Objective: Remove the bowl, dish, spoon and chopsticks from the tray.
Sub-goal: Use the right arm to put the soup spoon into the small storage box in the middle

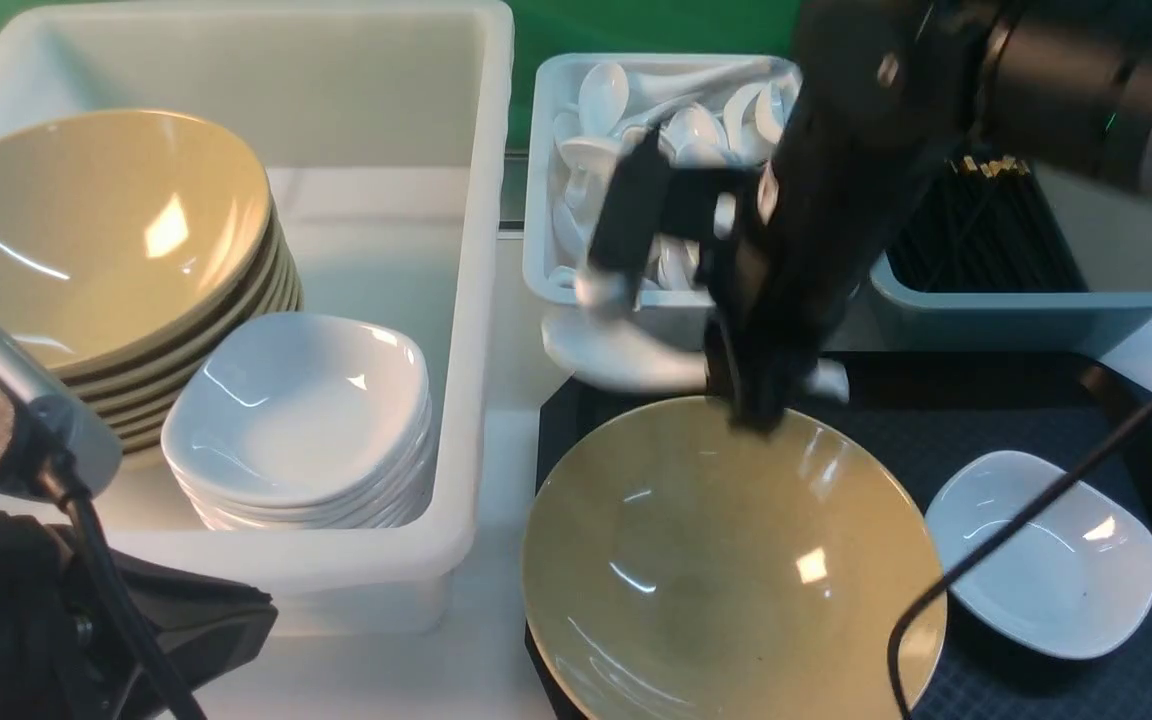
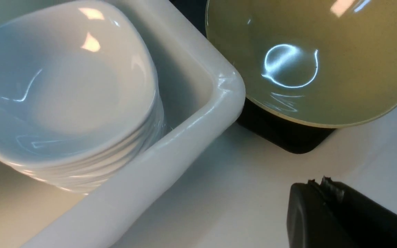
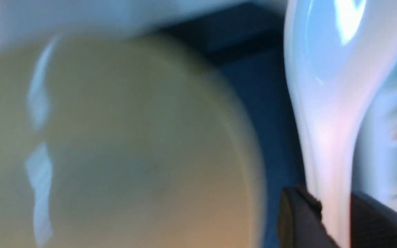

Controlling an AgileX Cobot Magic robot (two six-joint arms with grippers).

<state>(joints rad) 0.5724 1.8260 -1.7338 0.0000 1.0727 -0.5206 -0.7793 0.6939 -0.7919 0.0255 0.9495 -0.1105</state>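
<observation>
Right gripper is clenched on the handle of the spoon. In right wrist view the white handle sits between both black fingers and touches them. Spoon is at far edge of the tray, just behind far rim of the bowl, scoop pointing to robot's left. It is lifted, not resting on the tray. The bowl stands on left part of the tray, the dish beside it on the right, apart from the gripper. Left gripper is closed w/ nothing in it, over the white surface near the big white bin.

Right wrist view is blurred. In front view the arm hides middle of the spoon, and a black cable crosses the dish.

Big white bin: stack of tan bowls and stack of white dishes. Small white bin: many white spoons. Grey-blue bin: black chopsticks w/ gold ends.
</observation>
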